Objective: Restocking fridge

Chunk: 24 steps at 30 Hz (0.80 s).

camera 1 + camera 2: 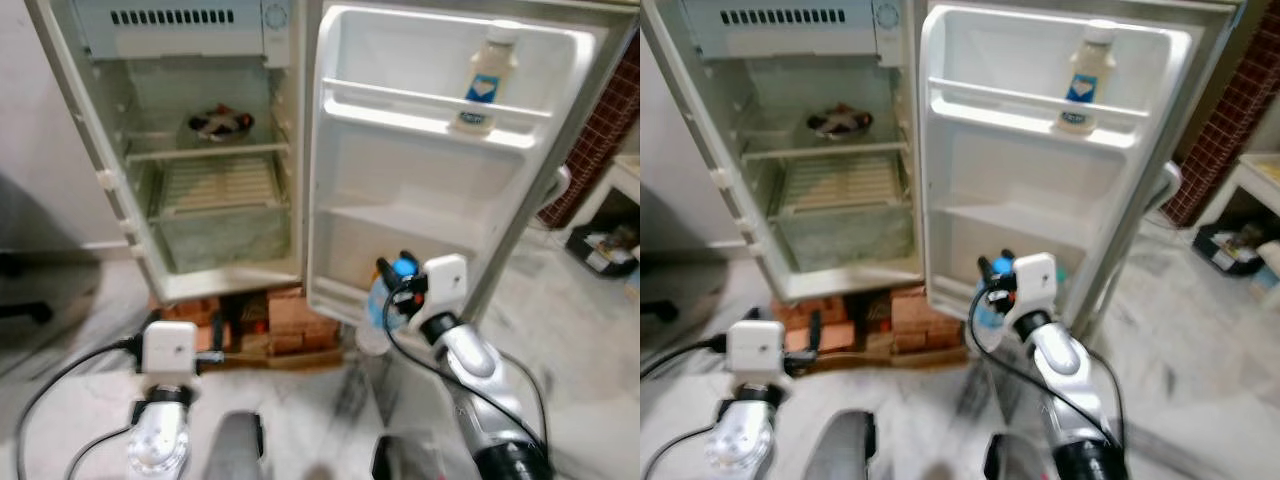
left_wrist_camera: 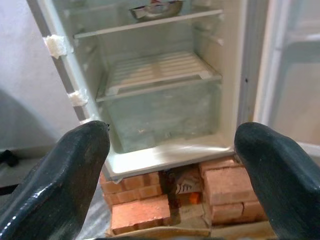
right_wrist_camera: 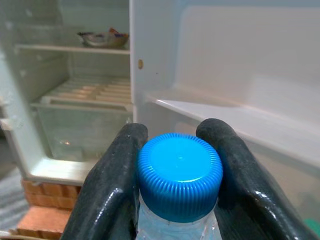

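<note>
Before the robot stands a small fridge (image 1: 200,150) with its door (image 1: 430,170) swung wide to the right. Its cabinet rests on a stack of red bricks (image 1: 270,320) on the pale marble floor (image 1: 80,320). Inside the cabinet, a metal bowl (image 1: 218,123) sits on the upper shelf, a slatted shelf (image 1: 215,185) lies below it, and a clear crisper drawer (image 1: 220,235) fills the bottom. On the upper shelf of the door a white bottle with a blue label (image 1: 488,75) stands upright.

Low and to the right, close in front of the door's bottom shelf, the right gripper (image 3: 175,165) is clamped on the neck of a water bottle (image 1: 385,305), one black finger on either side just under its blue cap (image 3: 179,175). The bottle hangs upright, its clear body below the fingers, and is near the door but apart from its shelves.

On the near left, the left gripper (image 2: 172,165) is held low, facing the bottom of the cabinet and the bricks, with its two black fingers (image 2: 65,175) spread wide apart and nothing between them.

Far right, beside a tiled wall, a dark box of small items (image 1: 605,250) sits on the floor.
</note>
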### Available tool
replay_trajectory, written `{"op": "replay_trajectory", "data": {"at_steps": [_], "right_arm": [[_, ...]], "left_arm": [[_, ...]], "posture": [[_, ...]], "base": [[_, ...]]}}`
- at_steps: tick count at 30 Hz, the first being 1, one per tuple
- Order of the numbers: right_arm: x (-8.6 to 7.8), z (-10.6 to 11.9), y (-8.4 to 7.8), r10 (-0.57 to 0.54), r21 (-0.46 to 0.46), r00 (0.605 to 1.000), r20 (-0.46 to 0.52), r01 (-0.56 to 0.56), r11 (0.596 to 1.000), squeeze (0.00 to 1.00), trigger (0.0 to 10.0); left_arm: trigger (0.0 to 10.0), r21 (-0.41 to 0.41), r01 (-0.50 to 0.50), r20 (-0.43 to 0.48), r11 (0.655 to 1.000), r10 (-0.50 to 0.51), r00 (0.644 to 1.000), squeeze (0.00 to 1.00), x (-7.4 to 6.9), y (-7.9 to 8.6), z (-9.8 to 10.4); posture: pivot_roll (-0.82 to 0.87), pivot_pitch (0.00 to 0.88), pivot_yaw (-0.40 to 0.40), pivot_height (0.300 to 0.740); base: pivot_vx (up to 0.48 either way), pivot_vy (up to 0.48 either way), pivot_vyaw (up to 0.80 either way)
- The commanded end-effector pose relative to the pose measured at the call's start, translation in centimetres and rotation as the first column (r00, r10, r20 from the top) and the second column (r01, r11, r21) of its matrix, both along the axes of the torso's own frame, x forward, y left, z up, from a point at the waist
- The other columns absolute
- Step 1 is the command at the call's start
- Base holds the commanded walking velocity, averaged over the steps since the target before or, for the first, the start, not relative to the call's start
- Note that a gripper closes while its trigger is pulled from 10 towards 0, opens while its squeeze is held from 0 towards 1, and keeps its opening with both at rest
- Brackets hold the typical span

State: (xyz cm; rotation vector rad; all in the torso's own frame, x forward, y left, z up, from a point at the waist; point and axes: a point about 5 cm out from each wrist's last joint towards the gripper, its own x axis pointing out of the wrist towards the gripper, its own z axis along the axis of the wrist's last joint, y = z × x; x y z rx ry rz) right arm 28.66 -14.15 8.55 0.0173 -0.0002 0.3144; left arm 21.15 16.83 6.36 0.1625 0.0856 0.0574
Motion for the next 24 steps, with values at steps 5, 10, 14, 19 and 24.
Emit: {"op": "replay_trajectory", "data": {"at_steps": [5,10,14,19,24], "right_arm": [[0.49,1.30,0.73,0.022,0.022,0.998,0.059,-0.023,0.999,0.00,10.0],[0.56,1.29,0.79,0.024,0.027,0.998,0.057,-0.026,0.999,0.00,10.0],[0.56,1.30,0.80,0.026,0.028,0.998,0.057,-0.028,0.999,0.00,10.0],[0.59,1.27,0.75,0.026,0.026,0.998,0.055,-0.027,0.999,0.00,10.0],[0.62,1.21,0.65,0.022,0.023,0.998,0.052,-0.024,0.999,0.00,10.0]], "left_arm": [[10.0,0.009,-0.009,0.010,1.000,0.009,1.000,0.00,0.15,0.48,0.31],[10.0,0.007,-0.006,0.011,1.000,0.005,1.000,0.00,0.24,0.33,0.30],[10.0,0.005,-0.003,0.010,1.000,0.003,1.000,0.00,0.27,0.27,0.28],[10.0,0.001,-0.003,0.010,1.000,0.003,1.000,0.00,0.33,0.16,0.27],[10.0,-0.014,-0.008,0.014,1.000,0.008,1.000,0.00,0.35,0.11,0.29]], "posture": [[0.10,0.000,-0.063,0.645],[0.09,0.000,-0.063,0.645],[0.09,0.000,-0.063,0.645],[0.09,0.000,-0.065,0.645],[0.09,0.000,-0.067,0.645]], "base": [[0.373,0.000,0.61],[0.379,0.000,0.48],[0.379,0.000,0.10],[0.310,0.000,0.00],[0.227,0.000,0.00]]}}
